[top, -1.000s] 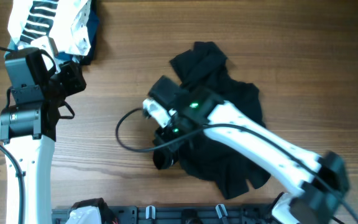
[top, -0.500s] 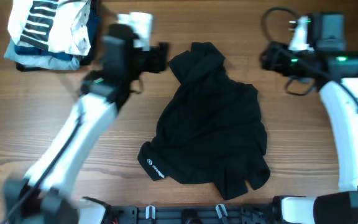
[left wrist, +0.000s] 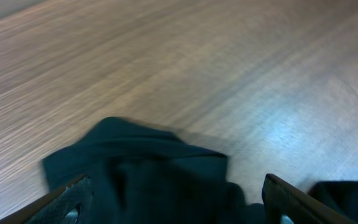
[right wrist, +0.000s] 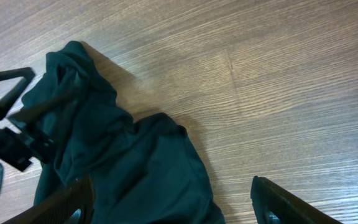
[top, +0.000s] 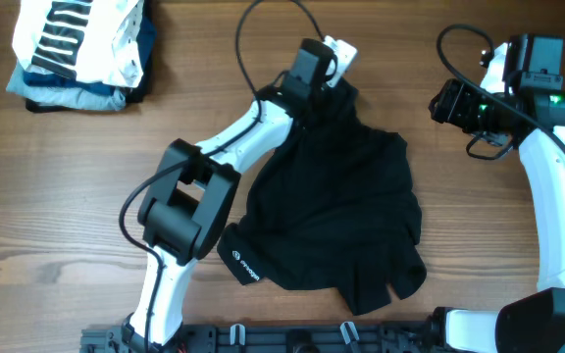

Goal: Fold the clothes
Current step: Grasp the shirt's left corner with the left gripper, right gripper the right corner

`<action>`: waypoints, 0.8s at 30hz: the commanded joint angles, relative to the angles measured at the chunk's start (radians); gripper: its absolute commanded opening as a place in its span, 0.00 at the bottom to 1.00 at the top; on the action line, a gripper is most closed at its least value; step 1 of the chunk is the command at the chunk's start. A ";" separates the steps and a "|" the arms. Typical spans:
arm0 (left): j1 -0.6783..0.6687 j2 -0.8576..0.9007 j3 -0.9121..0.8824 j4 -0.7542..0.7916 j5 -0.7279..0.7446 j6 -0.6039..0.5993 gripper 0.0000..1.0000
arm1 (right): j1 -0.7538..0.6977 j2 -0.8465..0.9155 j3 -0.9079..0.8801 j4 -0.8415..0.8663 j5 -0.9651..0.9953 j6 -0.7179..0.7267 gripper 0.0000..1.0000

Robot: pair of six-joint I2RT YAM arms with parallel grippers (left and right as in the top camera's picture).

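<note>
The clothes, a black T-shirt (top: pixel 341 206), lie crumpled in the middle of the table, with a small white logo (top: pixel 245 265) at the near-left hem. My left gripper (top: pixel 324 86) hovers over the shirt's far end. In the left wrist view it (left wrist: pixel 176 205) is open, its fingers (left wrist: pixel 73 199) wide apart on either side of a bunched lump of the shirt (left wrist: pixel 148 162). My right gripper (top: pixel 444 103) hangs to the right of the shirt, apart from it. In its own view it (right wrist: pixel 176 211) is open and empty, looking down on the shirt (right wrist: pixel 129 162).
A pile of clothes (top: pixel 81 49) lies at the far left corner, a white garment with black stripes on top of blue folded pieces. A black rail (top: pixel 292 338) runs along the near edge. Bare wood surrounds the shirt.
My left arm swung from beside the pile across to the shirt's far end. My right arm let go of the shirt's near-left part and pulled back to the right. Both grippers opened.
</note>
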 commanded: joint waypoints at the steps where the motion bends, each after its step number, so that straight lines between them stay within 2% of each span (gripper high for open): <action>1: -0.022 0.066 0.018 -0.005 -0.034 0.075 0.88 | 0.002 0.013 -0.013 0.005 -0.016 -0.020 0.81; 7: 0.010 0.073 0.018 -0.005 -0.116 0.075 0.85 | 0.002 0.014 -0.013 0.013 -0.016 -0.020 0.81; 10: 0.034 0.074 0.018 0.008 -0.116 0.075 0.78 | 0.002 0.014 -0.013 0.014 -0.016 -0.021 0.81; 12: 0.041 0.082 0.018 0.006 -0.115 0.074 0.69 | 0.002 0.014 -0.013 0.017 -0.016 -0.020 0.81; 15: 0.031 0.095 0.018 -0.006 -0.115 0.067 0.37 | 0.002 0.014 -0.013 0.020 -0.016 -0.020 0.79; 17: 0.024 0.078 0.018 -0.004 -0.153 0.021 0.09 | 0.002 0.014 -0.013 0.024 -0.016 -0.019 0.76; 18: 0.024 0.060 0.018 -0.006 -0.216 -0.033 0.04 | 0.002 0.017 -0.013 0.028 -0.017 -0.017 0.75; 20: 0.042 -0.022 0.018 -0.067 -0.389 -0.129 0.04 | 0.003 0.028 -0.013 0.031 -0.046 -0.017 0.71; 24: 0.107 -0.231 0.018 -0.270 -0.497 -0.172 0.04 | 0.022 0.056 -0.013 0.030 -0.063 -0.020 0.68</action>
